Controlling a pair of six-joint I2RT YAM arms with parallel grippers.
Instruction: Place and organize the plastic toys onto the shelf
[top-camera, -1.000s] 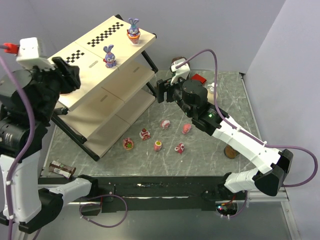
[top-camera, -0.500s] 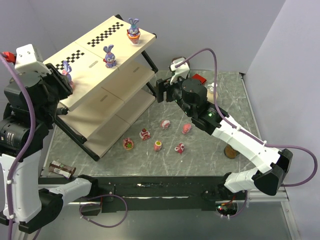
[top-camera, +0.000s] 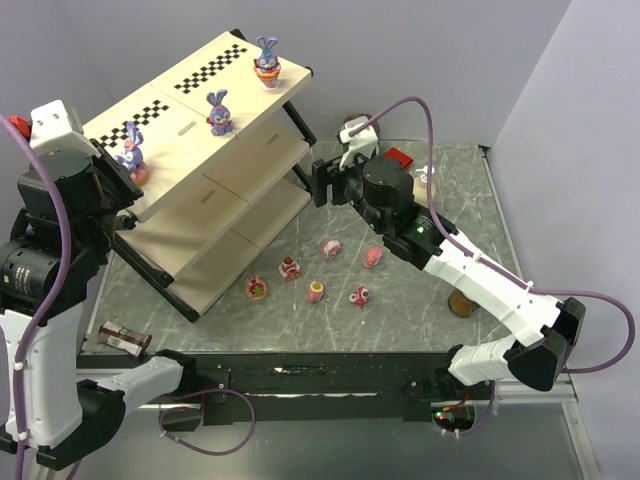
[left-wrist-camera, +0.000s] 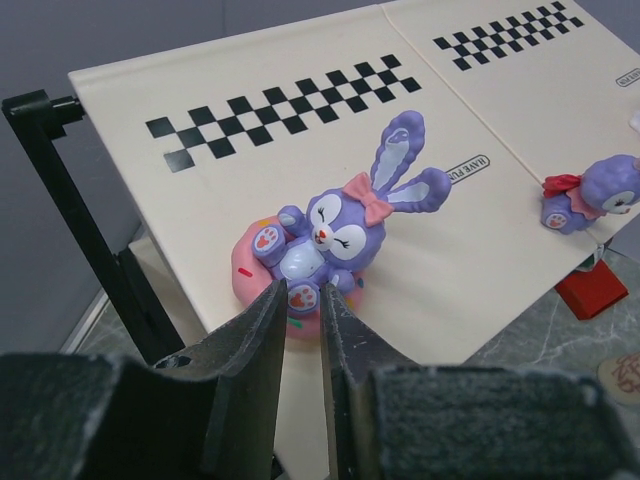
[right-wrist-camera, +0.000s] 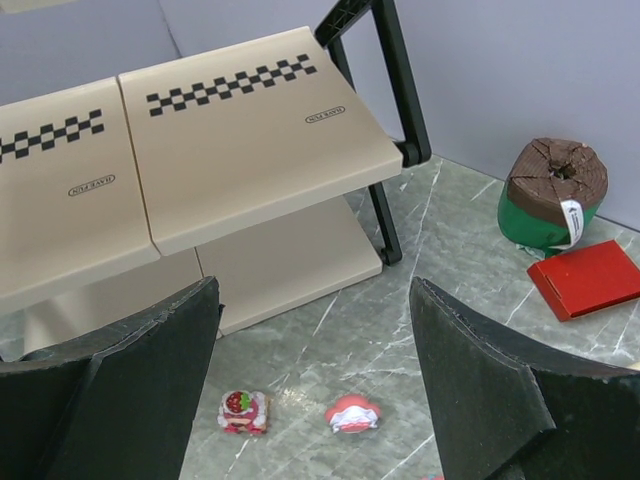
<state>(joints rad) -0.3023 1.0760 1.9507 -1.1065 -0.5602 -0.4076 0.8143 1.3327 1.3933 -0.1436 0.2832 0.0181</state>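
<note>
On the checkered top board of the shelf (top-camera: 190, 110) a third bunny (top-camera: 131, 152) stood; the left gripper (left-wrist-camera: 303, 298) was right in front of it, jaws narrow and empty; the right gripper (right-wrist-camera: 313, 290) hung wide above six toys (top-camera: 316, 291) waiting on the table (top-camera: 440, 180).

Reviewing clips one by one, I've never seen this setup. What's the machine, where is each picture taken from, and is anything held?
Two robot arms sit at a table. One picture looks down from above; the other two come from cameras on each wrist. Three bunny figures stand on the shelf, on its top board, and six small pink and red toys lie on the table. The left gripper is slightly open just before the leftmost bunny; the right gripper is wide open. Neither holds anything.
</note>
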